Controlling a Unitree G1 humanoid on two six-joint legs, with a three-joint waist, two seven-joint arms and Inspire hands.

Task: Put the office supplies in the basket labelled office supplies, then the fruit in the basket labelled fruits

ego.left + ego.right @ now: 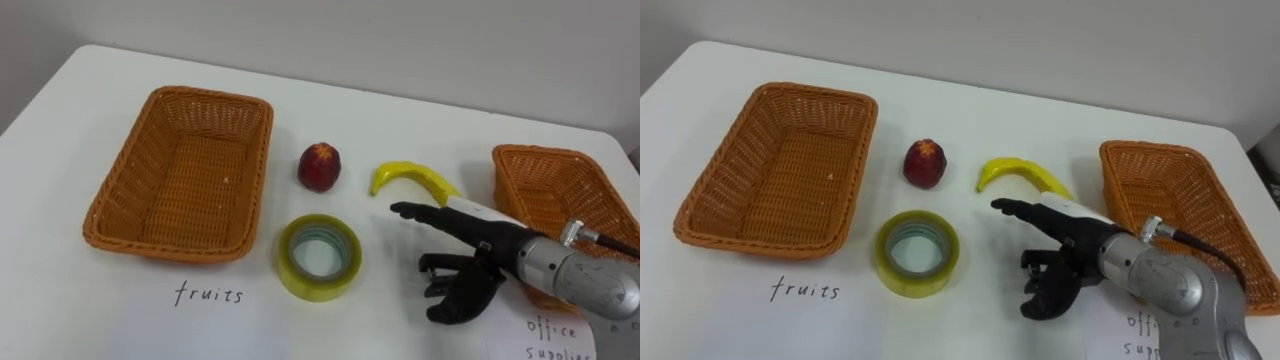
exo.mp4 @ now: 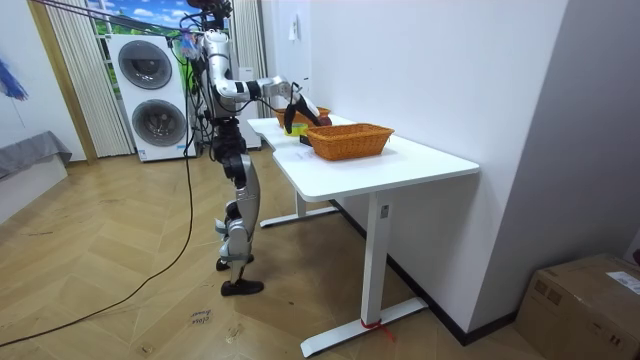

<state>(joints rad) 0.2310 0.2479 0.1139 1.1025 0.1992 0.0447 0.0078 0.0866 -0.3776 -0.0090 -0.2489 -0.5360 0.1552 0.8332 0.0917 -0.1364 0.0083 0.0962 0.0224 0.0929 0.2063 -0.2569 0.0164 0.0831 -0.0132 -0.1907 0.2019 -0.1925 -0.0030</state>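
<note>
On the white table (image 1: 420, 120) lie a red apple (image 1: 319, 166), a yellow banana (image 1: 409, 176) and a roll of yellow-green tape (image 1: 318, 257). A wicker basket (image 1: 183, 173) on the left stands above the handwritten word "fruits" and holds nothing. A second wicker basket (image 1: 553, 200) on the right stands above the label for office supplies. My right hand (image 1: 462, 262) hovers open just in front of the banana, fingers stretched out to the left and thumb below them, holding nothing. In the room view I stand at the table's far end with that hand (image 2: 290, 108) raised over it.
The tape roll lies between the two baskets, left of my right hand. The table's far edge meets a pale wall. In the room view, washing machines (image 2: 150, 95) stand behind me and a cardboard box (image 2: 590, 305) sits on the wooden floor at the view's right.
</note>
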